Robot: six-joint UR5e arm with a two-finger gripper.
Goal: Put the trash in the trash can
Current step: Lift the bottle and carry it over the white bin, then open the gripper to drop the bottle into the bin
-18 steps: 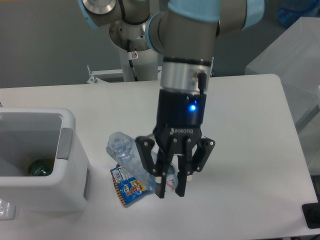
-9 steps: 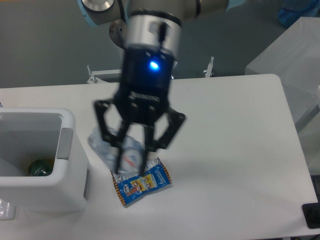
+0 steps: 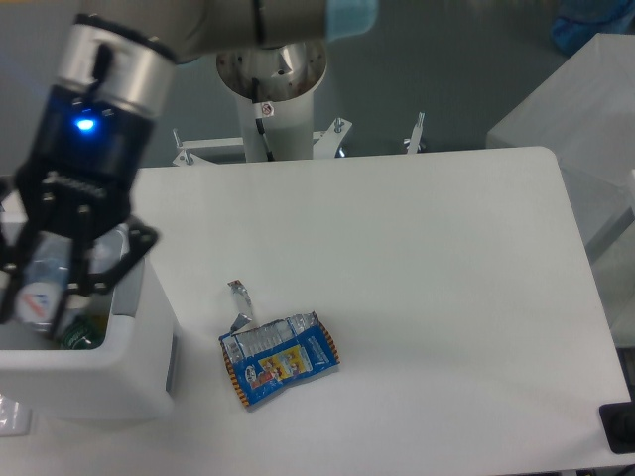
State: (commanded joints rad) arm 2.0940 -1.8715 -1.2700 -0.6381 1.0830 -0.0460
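Observation:
My gripper [image 3: 50,297] hangs over the open top of the white trash can [image 3: 139,367] at the left edge, shut on the crushed clear plastic bottle [image 3: 40,283]. The bottle sits between the fingers, its label facing the camera, above the can's inside. A green round object [image 3: 81,334] lies at the bottom of the can. The crumpled blue snack wrapper [image 3: 280,357] lies flat on the white table [image 3: 446,297], to the right of the can and apart from it.
A small silver scrap [image 3: 238,302] lies on the table just above the wrapper. The arm's white base post [image 3: 273,99] stands behind the table's far edge. A dark object [image 3: 620,428] sits at the lower right corner.
The gripper has lifted the bottle off the table and carried it left, from beside the wrapper to above the trash can. The wrapper stays in place; a silver scrap now shows.

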